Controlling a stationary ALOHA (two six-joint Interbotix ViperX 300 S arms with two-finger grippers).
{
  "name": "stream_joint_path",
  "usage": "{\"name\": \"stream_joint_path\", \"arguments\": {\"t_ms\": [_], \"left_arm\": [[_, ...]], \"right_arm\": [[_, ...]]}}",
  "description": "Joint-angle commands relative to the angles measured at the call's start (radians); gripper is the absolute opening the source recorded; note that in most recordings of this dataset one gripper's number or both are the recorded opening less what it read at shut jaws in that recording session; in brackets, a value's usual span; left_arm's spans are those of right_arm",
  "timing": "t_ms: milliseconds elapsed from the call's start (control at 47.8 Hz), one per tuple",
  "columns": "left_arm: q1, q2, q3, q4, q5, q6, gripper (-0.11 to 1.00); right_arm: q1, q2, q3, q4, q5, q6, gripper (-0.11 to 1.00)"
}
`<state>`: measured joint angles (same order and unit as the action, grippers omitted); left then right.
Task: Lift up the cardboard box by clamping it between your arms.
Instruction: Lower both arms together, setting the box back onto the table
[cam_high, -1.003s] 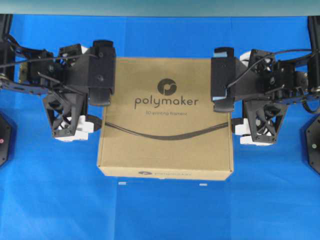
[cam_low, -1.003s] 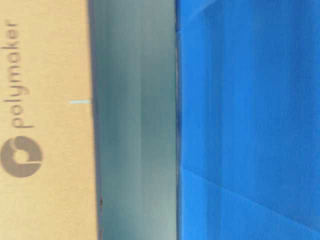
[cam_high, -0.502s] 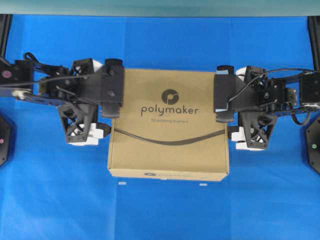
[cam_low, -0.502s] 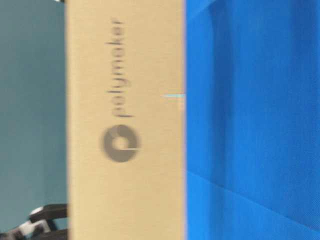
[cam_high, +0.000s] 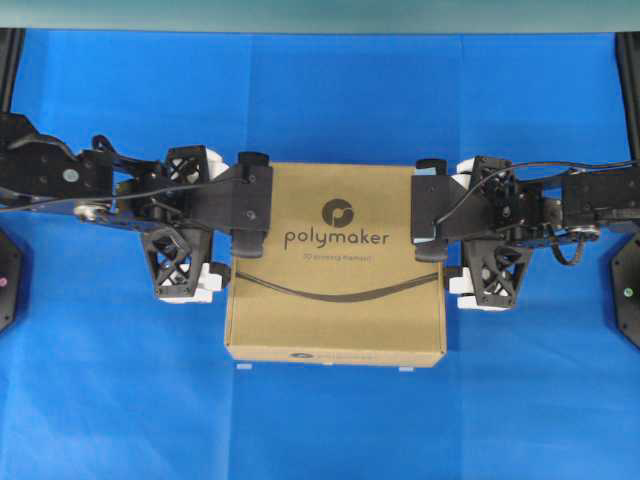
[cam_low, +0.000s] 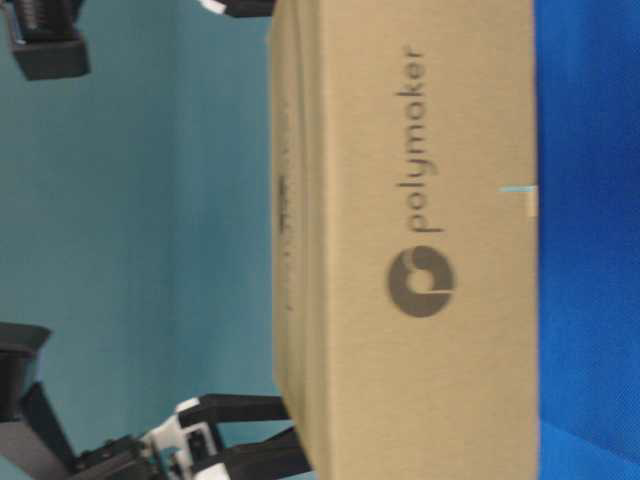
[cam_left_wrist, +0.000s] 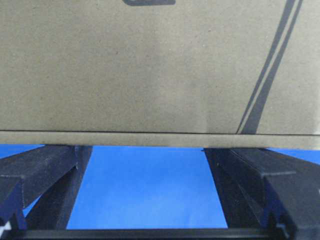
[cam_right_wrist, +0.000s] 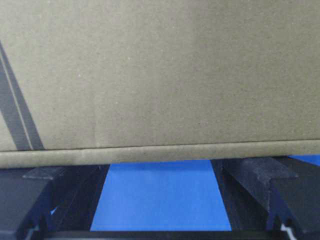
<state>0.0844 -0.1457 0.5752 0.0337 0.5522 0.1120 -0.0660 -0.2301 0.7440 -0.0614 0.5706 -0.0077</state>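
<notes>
Cardboard box sits pinched between left gripper and right gripper, both jaws spread wide, nothing gripped. Friction only: uneven squeeze risks tilt or slip onto blue cloth.

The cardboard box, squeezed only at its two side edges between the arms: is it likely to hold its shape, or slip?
The cardboard box looks flat and crisp-edged, so probably stiff enough. Its smooth sides could slip, since the left gripper and right gripper only press against them. Each arm is narrower than the box, so it might pivot.
</notes>
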Motion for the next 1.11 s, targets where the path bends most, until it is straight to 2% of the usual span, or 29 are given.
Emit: {"name": "stream_joint_path", "arguments": {"t_ms": [0, 711, 1087], "left_arm": [[-0.006, 0.005, -0.009, 0.0, -0.067, 0.005, 0.86], [0.003, 0.115, 0.084, 0.0, -0.225, -0.005, 0.86], [0.015, 0.155, 0.098, -0.002, -0.227, 0.003, 0.86]], "right_arm": [[0.003, 0.005, -0.008, 0.003, -0.071, -0.003, 0.99], [-0.011, 0.175, 0.017, 0.002, -0.229, -0.049, 0.99], [-0.026, 0.215, 0.037, 0.002, -0.261, -0.048, 0.99]]}}
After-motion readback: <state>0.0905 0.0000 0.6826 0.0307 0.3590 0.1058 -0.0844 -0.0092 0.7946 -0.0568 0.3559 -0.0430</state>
